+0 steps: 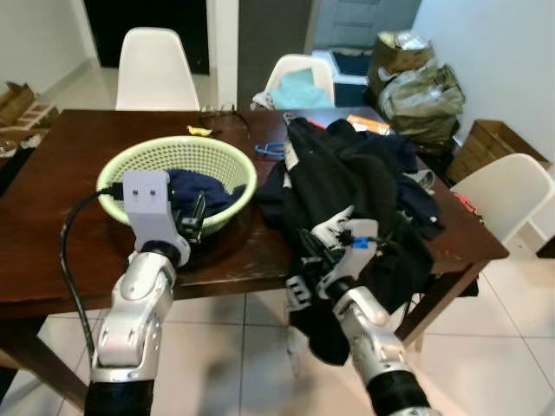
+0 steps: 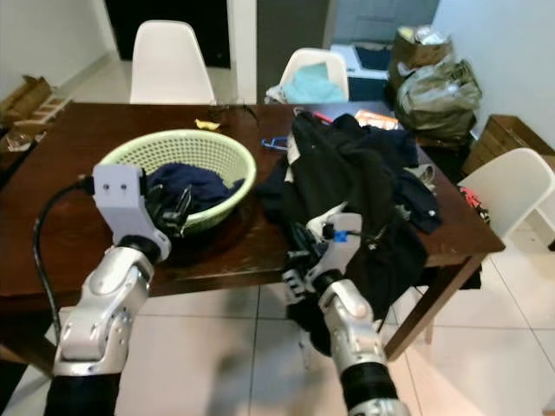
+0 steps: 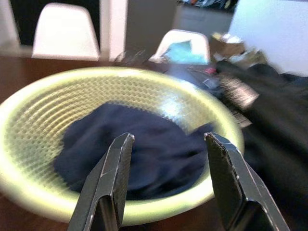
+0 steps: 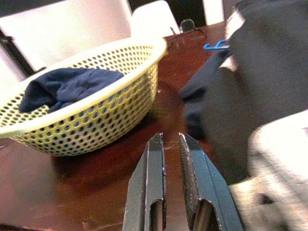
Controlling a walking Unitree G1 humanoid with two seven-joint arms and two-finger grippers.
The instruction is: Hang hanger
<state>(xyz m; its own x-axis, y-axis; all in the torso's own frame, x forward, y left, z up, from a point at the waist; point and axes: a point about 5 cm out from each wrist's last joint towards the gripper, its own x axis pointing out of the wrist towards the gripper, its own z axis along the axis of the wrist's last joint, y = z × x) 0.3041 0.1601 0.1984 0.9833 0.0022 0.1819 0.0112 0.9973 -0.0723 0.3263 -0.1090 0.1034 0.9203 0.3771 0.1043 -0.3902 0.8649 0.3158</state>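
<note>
Jaws spread on the left gripper (image 3: 166,180) over the green basket (image 1: 139,156); right gripper (image 4: 171,185) jaws nearly closed, empty.

Nearly closed jaws face basket (image 4: 91,115) and dark clothes (image 4: 255,82).

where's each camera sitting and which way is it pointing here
Left and right eye views: on the head, looking forward and down at the dark wooden table; both silver arms show.
Left wrist view: along the open left gripper into the light green perforated plastic basket holding a navy blue cloth.
Right wrist view: along the nearly shut right gripper, low over the table.
All views share the basket and the heap of black clothes.
</note>
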